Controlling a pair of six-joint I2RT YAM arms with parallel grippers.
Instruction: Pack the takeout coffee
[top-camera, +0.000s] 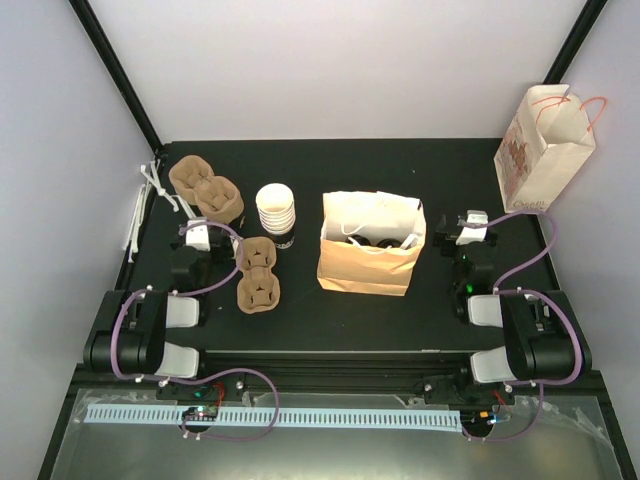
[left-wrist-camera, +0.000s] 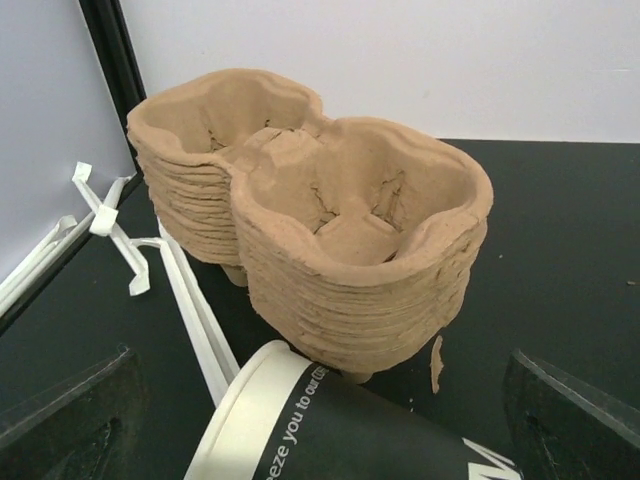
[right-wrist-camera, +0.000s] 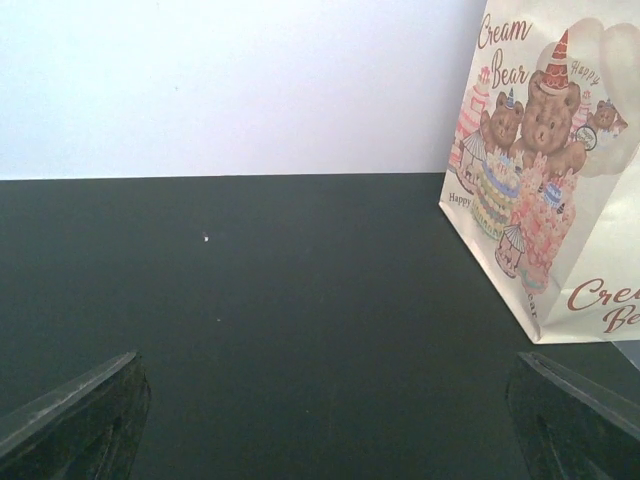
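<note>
- Left gripper (left-wrist-camera: 322, 400): jaws wide open, with a paper cup (left-wrist-camera: 330, 440) lying on its side between them, ungripped, just short of the carrier stack (left-wrist-camera: 320, 210).
- Right gripper (right-wrist-camera: 320, 420): open and empty.
- What look like black lids (top-camera: 362, 240) sit inside the brown bag (top-camera: 368, 272), so packing looks underway.
- Next, I'd say: close gently on that cup without crushing it.

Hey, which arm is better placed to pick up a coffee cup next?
Left. A cup lies between the left gripper's open fingers, with the carrier stack just beyond. The right gripper, also open, faces only bare table and a printed bag.
</note>
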